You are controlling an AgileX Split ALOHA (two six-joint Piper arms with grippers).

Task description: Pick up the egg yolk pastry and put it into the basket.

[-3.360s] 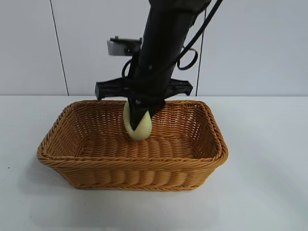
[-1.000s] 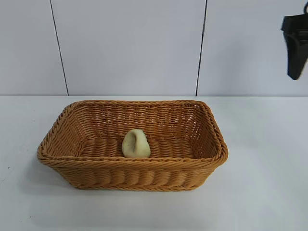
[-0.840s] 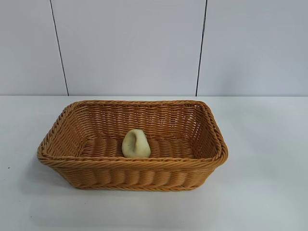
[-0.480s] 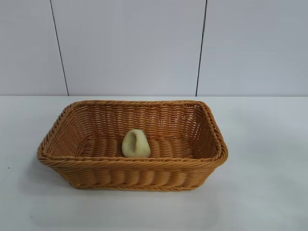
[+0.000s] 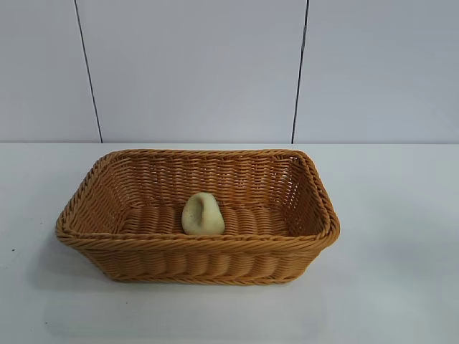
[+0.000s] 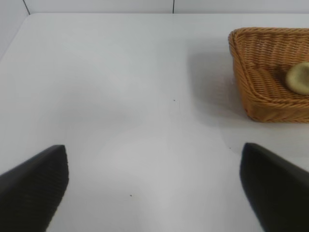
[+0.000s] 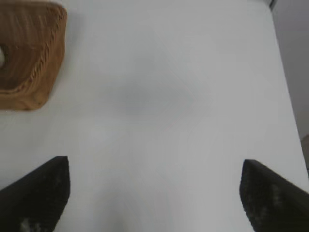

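Note:
The pale yellow egg yolk pastry (image 5: 202,214) lies on the floor of the orange-brown wicker basket (image 5: 197,243), near its front wall, tipped on its side. Neither arm shows in the exterior view. In the left wrist view my left gripper (image 6: 154,186) hangs open over bare table, well away from the basket (image 6: 260,104), where the pastry (image 6: 299,78) shows inside. My right gripper (image 7: 155,191) is open too, above bare table, with a corner of the basket (image 7: 34,92) far off.
The white table (image 5: 401,287) spreads around the basket on all sides. A pale panelled wall (image 5: 193,72) stands behind it. The table's edge (image 7: 285,96) shows in the right wrist view.
Earlier a black gripper hung at the exterior view's upper right corner; it has since left the view. The pastry and basket have not moved.

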